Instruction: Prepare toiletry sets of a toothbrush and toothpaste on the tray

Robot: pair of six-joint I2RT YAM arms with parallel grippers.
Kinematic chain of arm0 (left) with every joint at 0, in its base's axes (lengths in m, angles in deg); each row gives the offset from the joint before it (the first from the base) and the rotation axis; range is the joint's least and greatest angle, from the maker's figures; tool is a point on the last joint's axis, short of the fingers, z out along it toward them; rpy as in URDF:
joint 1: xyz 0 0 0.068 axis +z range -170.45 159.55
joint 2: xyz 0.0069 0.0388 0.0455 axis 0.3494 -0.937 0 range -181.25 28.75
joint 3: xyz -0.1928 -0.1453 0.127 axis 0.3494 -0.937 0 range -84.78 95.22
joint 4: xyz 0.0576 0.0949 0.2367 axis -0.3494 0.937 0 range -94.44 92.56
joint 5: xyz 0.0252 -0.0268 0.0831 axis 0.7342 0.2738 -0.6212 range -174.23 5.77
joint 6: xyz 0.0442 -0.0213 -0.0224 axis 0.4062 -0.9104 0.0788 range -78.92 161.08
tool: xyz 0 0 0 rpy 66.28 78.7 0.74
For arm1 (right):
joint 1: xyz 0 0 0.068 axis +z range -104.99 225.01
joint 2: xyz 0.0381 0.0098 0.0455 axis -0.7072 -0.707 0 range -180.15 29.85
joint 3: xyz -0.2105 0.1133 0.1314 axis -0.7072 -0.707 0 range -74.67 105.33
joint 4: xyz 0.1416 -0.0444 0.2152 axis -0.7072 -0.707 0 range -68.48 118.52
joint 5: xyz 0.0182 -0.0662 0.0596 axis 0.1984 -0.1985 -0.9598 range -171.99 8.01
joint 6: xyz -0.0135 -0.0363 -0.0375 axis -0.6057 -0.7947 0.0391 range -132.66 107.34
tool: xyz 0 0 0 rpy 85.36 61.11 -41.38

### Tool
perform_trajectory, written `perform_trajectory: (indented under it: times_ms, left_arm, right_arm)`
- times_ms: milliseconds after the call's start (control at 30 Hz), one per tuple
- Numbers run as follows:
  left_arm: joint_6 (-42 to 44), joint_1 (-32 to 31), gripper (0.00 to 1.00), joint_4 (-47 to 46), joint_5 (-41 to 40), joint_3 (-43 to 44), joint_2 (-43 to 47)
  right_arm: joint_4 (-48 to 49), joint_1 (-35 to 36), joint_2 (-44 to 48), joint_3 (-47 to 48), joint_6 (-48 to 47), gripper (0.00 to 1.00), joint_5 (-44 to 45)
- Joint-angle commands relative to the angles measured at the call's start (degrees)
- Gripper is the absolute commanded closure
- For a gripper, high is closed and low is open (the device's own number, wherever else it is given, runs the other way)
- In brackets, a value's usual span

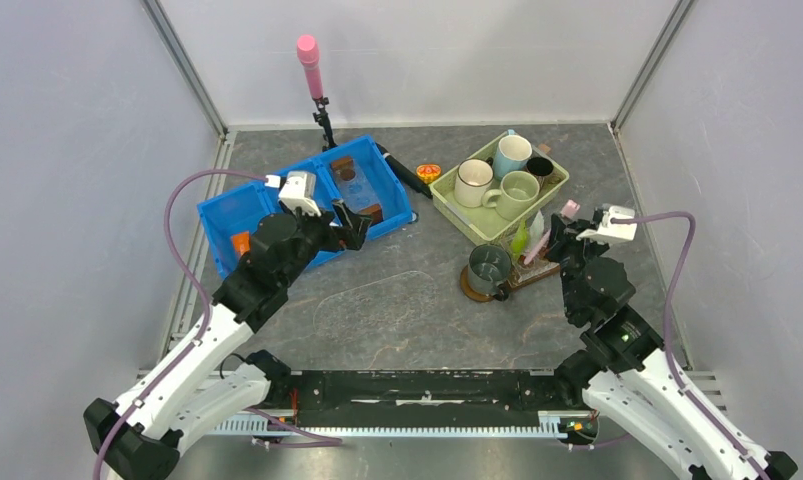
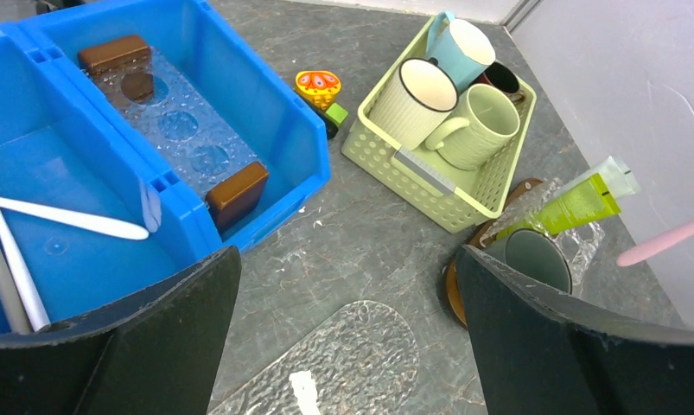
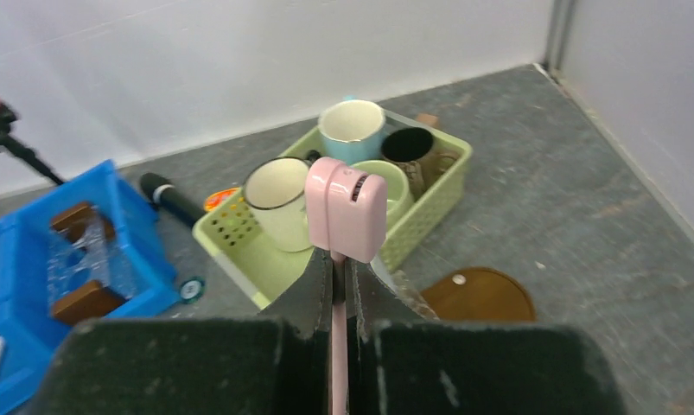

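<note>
Toothbrush (image 3: pixel 345 207), apparently capped, in right pincer (image 3: pixel 338 264)

Pink toothbrush (image 3: pixel 344 216); blue bin (image 2: pixel 274 121); pale green perforated basket (image 2: pixel 373 151); dark brown tray (image 3: pixel 479 296); lime green tube (image 2: pixel 576 207); mottled grey tabletop (image 1: pixel 477 340).

- pink toothbrush (image 3: pixel 345 216): slim, upright, blocky capped head on top, handle clamped in the right gripper (image 3: pixel 336 281), near the tray
- green tube (image 2: pixel 576 206): pale cap, tilted at the rim of the grey-green mug (image 2: pixel 538 258)
- tray (image 3: pixel 481 296): dark-brown wood, rounded ends, lying flat, the mug standing on it
- white toothbrushes (image 2: pixel 66 220): lying in the blue bin (image 2: pixel 265 112)
</note>
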Motion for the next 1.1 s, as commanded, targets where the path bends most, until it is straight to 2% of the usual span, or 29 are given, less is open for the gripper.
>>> perform_trajectory:
  times_ms: [0,367,700,1067]
  left_arm:
    - [-2.1,0.9,0.00,1.8,-0.5,-0.2,1.2]
    - [-2.4,2.2,0.00,2.3,-1.7,-1.1,2.1]
    - [-3.3,2.5,0.00,3.1,-2.8,-2.0,3.5]
    - [-3.7,2.6,0.00,3.5,-2.7,-2.2,3.8]
  right_arm:
    - [5.8,-0.1,2.7,-2.5,-1.4,1.00,10.7]
    - [14.2,-0.1,5.0,-8.9,-5.4,1.00,17.4]
    - [23.8,-0.2,3.3,-14.0,-9.2,1.00,19.0]
    - [30.7,-1.2,-1.3,-15.4,-13.9,1.00,18.8]
